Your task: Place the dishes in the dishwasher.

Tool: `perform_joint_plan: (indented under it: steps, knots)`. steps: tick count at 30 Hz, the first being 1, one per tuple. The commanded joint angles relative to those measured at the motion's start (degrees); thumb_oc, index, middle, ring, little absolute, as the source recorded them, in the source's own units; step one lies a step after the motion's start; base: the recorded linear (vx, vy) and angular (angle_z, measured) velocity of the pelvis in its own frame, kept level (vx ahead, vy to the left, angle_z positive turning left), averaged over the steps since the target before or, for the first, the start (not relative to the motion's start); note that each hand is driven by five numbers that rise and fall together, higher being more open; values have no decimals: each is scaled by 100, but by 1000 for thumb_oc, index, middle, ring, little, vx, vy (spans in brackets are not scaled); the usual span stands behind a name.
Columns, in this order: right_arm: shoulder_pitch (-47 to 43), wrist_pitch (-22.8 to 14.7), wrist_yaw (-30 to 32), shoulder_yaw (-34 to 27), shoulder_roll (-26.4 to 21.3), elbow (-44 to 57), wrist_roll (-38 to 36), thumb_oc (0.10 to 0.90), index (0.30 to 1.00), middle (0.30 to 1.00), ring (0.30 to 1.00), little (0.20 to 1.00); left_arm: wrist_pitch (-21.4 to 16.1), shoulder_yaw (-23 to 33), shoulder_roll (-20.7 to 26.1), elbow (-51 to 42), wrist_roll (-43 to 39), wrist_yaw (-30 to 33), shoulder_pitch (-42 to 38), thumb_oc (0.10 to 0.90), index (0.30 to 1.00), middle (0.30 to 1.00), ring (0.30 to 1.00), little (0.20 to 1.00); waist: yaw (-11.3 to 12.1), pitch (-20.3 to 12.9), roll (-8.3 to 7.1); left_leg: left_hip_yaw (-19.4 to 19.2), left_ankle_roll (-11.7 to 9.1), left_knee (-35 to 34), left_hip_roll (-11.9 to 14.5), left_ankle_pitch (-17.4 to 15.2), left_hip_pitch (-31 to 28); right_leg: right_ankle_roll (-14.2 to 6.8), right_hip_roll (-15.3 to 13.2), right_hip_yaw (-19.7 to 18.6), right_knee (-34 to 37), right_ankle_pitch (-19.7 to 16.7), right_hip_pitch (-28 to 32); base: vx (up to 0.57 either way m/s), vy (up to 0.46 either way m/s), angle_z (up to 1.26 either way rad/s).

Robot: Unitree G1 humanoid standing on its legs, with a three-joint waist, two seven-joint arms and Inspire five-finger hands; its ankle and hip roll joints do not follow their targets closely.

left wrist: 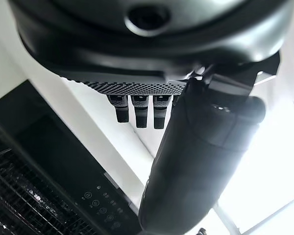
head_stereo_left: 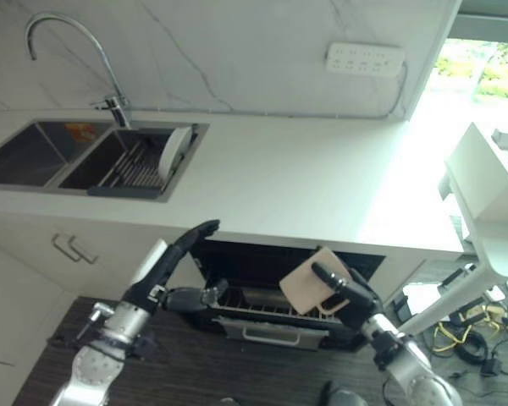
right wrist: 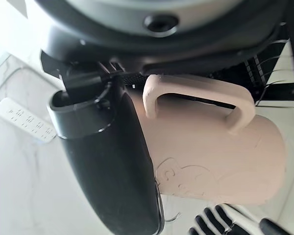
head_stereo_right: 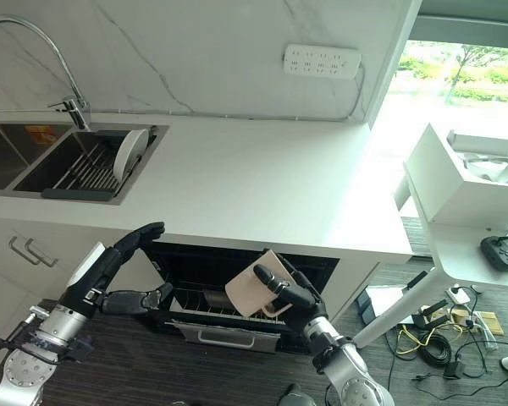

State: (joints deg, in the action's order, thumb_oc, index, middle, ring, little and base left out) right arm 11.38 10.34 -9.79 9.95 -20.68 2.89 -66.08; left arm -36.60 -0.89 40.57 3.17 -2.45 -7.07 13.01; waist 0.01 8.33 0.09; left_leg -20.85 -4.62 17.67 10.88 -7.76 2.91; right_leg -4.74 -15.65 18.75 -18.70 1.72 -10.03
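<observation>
Above dishwasher rack (head_stereo_left: 262,306) | right hand (head_stereo_left: 349,298) grips mug (head_stereo_left: 309,283) | left hand (head_stereo_left: 171,262) fingers straight

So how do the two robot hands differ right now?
The right robot hand is curled round a pink mug; the left robot hand holds nothing, its fingers straight. The right sits over the rack of the open dishwasher; the left points up near the counter edge. Both are dark and hang in front of the dishwasher.

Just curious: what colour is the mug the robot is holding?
The mug is pale pinkish beige, clearest in the right wrist view.
</observation>
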Motion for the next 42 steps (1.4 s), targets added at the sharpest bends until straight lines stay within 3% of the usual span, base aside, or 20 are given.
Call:
perform_joint_plan:
  steps: [1, 7, 15, 23, 35, 42]
  knots:
    - [-460, -228, -458, -144, 78, 538, 34, 400, 300, 300, 300, 300, -824, 47, 365, -228, -40, 45, -532, 800, 900, 900, 900, 900, -79, -90, -16, 143, 36, -48, 162, -110, -188, -737, -295, -467, 151, 334, 472, 25, 23, -14]
    - [-538, -330, -322, -75, -81, -193, 305, 400, 300, 300, 300, 300, -455, -508, 815, -241, -132, -768, -503, 800, 900, 900, 900, 900, -76, -15, 35, 143, 91, -48, 72, -164, -151, -803, -386, -462, 151, 303, 447, 47, 20, -7]
    - [-818, -527, -236, -260, -251, -901, 328, 400, 300, 300, 300, 300, -266, -960, 1208, -412, -91, -1057, -537, 800, 900, 900, 900, 900, 15, 144, 112, 235, 158, -48, -58, -160, -16, -877, -495, -390, 151, 282, 442, 25, 23, 5]
    - [-1134, -525, -164, -329, -408, -1277, 559, 400, 300, 300, 300, 300, -126, -1333, 1304, -291, 66, -1056, -617, 800, 900, 900, 900, 900, 91, 243, 164, 351, 145, -48, -58, -115, 51, -853, -438, -303, 151, 338, 511, 30, 18, 8]
    - [-1690, 145, -487, -473, -1164, -1288, 980, 400, 300, 300, 300, 300, 193, -1718, 1318, 6, 796, -152, -1099, 800, 900, 900, 900, 900, 154, 455, 49, 416, 48, -48, 44, 19, 205, -830, -370, -267, 151, 341, 469, 4, 1, 5]
    - [-1767, 534, -555, -463, -1314, -1252, 652, 400, 300, 300, 300, 300, 287, -1955, 1383, -96, 950, 41, -1513, 800, 900, 900, 900, 900, 174, 589, -27, 437, 33, -48, 63, 81, 260, -840, -354, -261, 151, 332, 480, 0, 0, 0]
